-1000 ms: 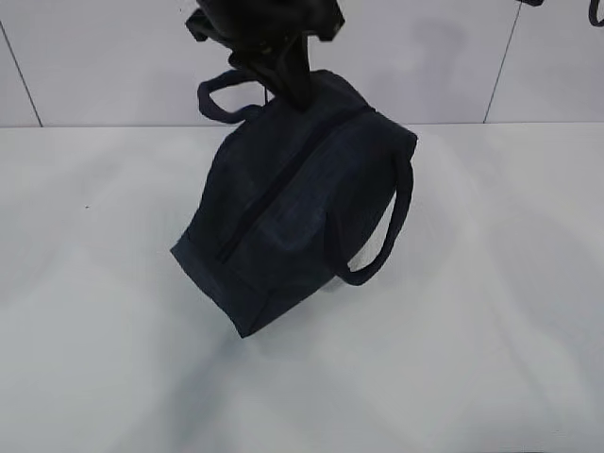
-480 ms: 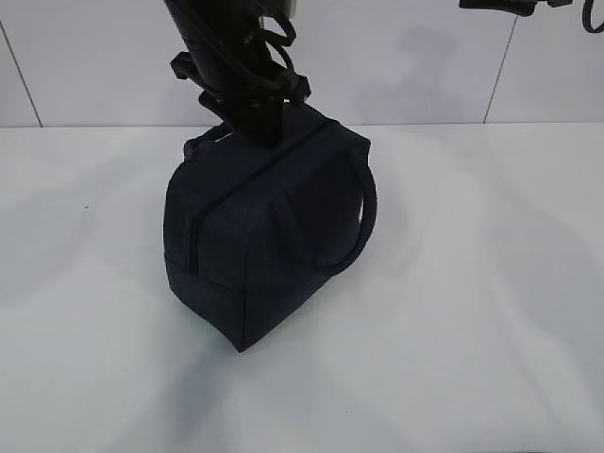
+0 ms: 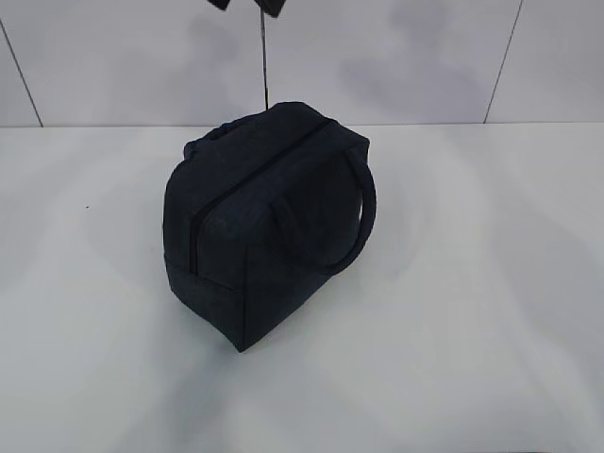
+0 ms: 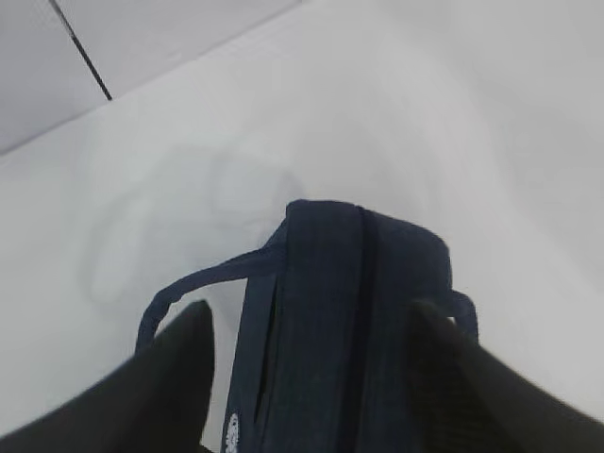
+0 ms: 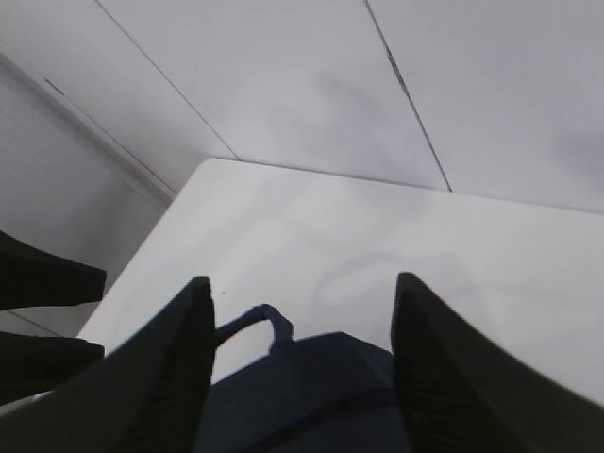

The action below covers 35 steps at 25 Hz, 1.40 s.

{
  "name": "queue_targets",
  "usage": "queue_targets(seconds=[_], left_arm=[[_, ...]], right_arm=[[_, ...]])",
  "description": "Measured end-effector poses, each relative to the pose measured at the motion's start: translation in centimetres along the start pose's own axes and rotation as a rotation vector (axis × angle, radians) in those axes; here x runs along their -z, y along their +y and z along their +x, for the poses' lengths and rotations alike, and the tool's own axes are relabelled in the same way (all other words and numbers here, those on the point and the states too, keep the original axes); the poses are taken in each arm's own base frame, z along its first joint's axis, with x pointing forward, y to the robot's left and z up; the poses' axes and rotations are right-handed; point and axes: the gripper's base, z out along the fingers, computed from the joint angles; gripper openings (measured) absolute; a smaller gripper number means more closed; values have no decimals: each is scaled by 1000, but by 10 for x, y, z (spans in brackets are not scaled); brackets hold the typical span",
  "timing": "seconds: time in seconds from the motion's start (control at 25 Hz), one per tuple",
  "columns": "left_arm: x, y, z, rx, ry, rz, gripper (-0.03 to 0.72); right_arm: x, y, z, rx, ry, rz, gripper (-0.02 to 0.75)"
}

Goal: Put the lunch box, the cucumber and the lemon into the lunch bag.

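While the navy lunch bag (image 3: 269, 222) stands upright on the white table (image 3: 472, 330), zipper running closed along its top, both pincers hang above it with jaws spread and empty: the left gripper (image 4: 307, 377) and the right gripper (image 5: 300, 368). No lunch box, cucumber or lemon is visible. Packing looks finished; next, probably withdraw.

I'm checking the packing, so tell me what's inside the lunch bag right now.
That cannot be seen. The lunch bag stands upright on the white table with its top zipper closed, so the fabric hides the inside. No lunch box, cucumber or lemon shows in any view.
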Motion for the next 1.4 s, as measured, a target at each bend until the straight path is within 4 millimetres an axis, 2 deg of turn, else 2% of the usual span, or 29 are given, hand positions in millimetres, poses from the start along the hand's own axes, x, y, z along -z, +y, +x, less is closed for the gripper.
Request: queue_targets(seconds=[0.16,0.28,0.48,0.68,0.88,1.0,1.16,1.32,1.4], left_arm=[[45,-4,-6,19,-91,6,449],[74,-6,-6,28,-134,11,445],[121,-11,0,49,-168,23,438],[170,-36,13,7,-208,64,427],[221,-66,31,-64,-281,109,424],[248,-74,51,-76,-306,144,424],[278,-65,92,-79,-304,155,424],[300,-43,151,-58,-314,157,424],[310,-30,187,-48,-341,167,424]], right_arm=[[44,45,-29,111,-91,-20,403],[89,86,-41,197,-165,-20,397],[156,138,-35,259,-177,75,393],[211,178,-20,276,-222,152,393],[264,215,7,246,-241,208,391],[292,234,29,223,-235,237,391],[328,257,65,235,-291,273,391],[353,268,111,261,-330,316,391],[360,270,136,256,-336,321,391]])
